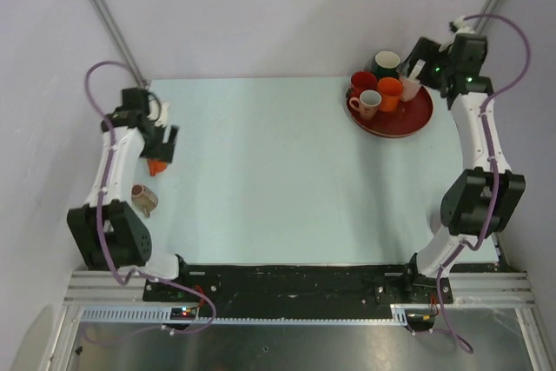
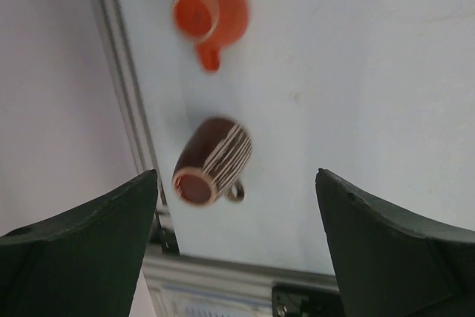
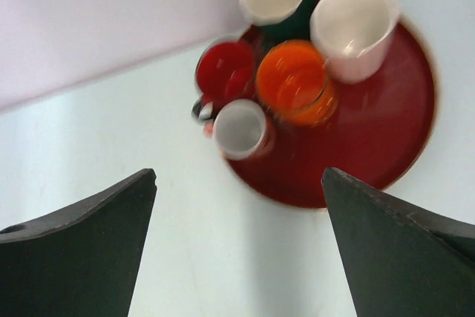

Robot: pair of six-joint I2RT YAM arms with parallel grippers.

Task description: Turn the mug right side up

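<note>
While claws gape, mug lies toppled

We see the brown striped mug (image 2: 211, 159) on its side near the table's (image 1: 261, 171) left edge, long axis diagonal, mouth toward the near-left corner. Left gripper (image 2: 236, 174) and right gripper (image 3: 239, 171) hang spread, empty.

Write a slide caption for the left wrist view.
Left pincer open above the table, a brown striped mug on its side, an orange mug beyond it.
</note>
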